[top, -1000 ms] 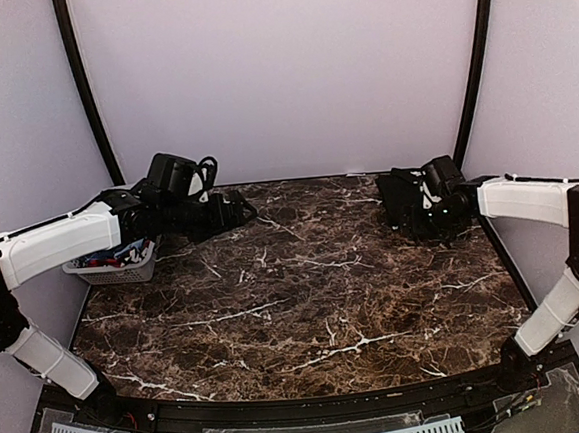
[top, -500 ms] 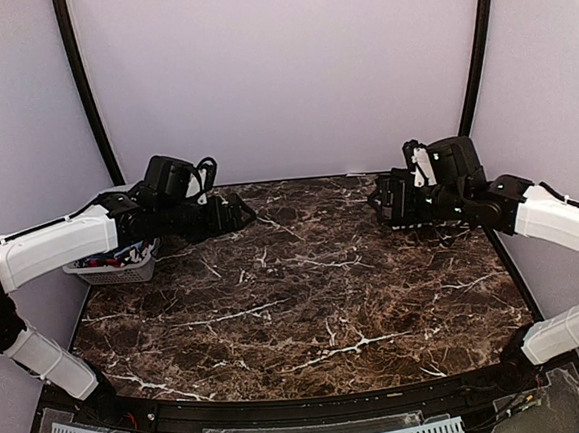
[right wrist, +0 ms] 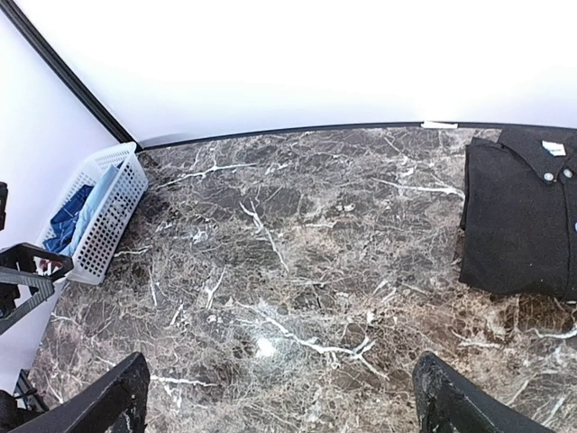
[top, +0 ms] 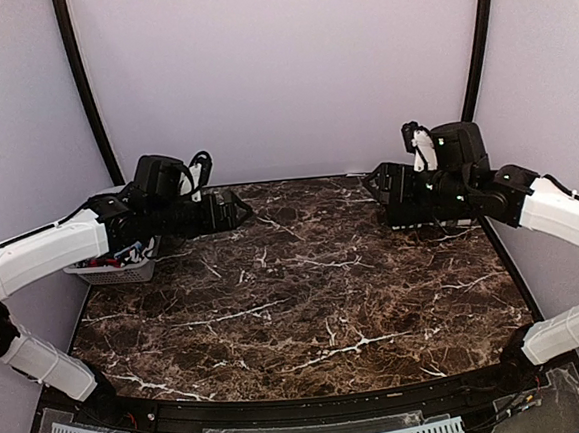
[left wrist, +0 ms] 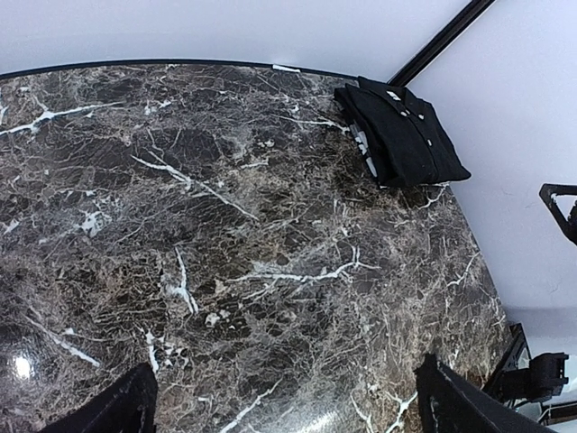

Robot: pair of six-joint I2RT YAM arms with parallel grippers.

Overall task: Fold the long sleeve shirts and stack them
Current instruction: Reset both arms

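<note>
Above the table (top: 307,305), the left hand (left wrist: 284,408) and right hand (right wrist: 275,399) gape wide, holding nothing.

We see a dark brown marble worktop (left wrist: 225,271) veined in white. The folded long sleeve shirt (left wrist: 406,135) is plain black with small white buttons (right wrist: 566,173). The lattice basket (right wrist: 110,225) is white, with blue cloth (right wrist: 77,221) inside. The left arm (top: 46,251) and right arm (top: 570,214) are white with black joints. The walls (top: 278,67) are pale lilac.
</note>
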